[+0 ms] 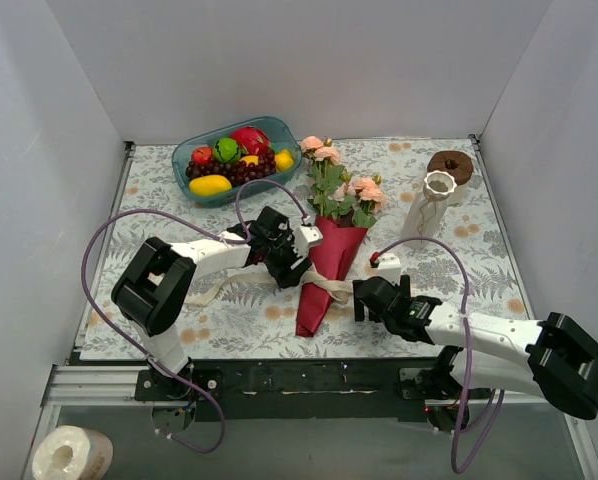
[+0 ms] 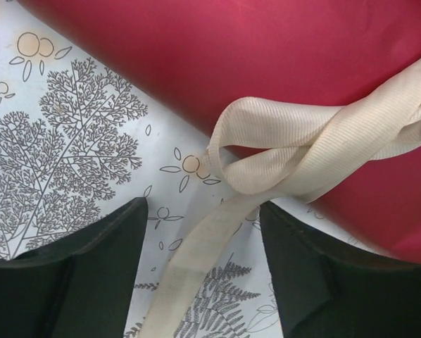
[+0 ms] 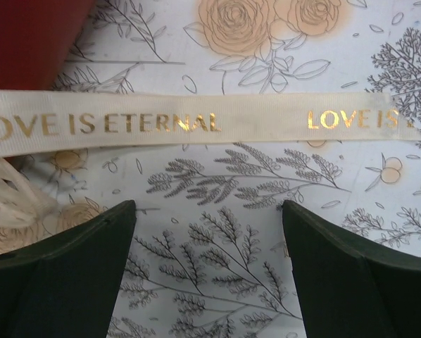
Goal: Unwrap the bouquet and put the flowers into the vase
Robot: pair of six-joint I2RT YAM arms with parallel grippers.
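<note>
The bouquet (image 1: 331,255) lies on the patterned cloth in its maroon paper cone (image 2: 281,63), tip toward me. Its pink and peach flowers (image 1: 341,185) point to the back. A cream ribbon (image 1: 324,288) is knotted round the cone. My left gripper (image 1: 294,268) sits at the cone's left side, open. One ribbon tail (image 2: 196,253) runs between its fingers (image 2: 98,274), touching neither. The left gripper's tips (image 2: 202,208) stand just short of the knot (image 2: 288,151). My right gripper (image 1: 361,298) is open right of the cone, low over the cloth. The other tail (image 3: 196,121), with gold lettering, lies across ahead of the right gripper (image 3: 209,205). The white vase (image 1: 434,205) stands upright at the back right.
A teal bowl (image 1: 182,152) of fruit sits at the back left. A brown ring (image 1: 449,165) lies behind the vase. White walls close in the back and both sides. Purple cables loop over both arms. A paper roll (image 1: 71,455) sits below the table's near left corner.
</note>
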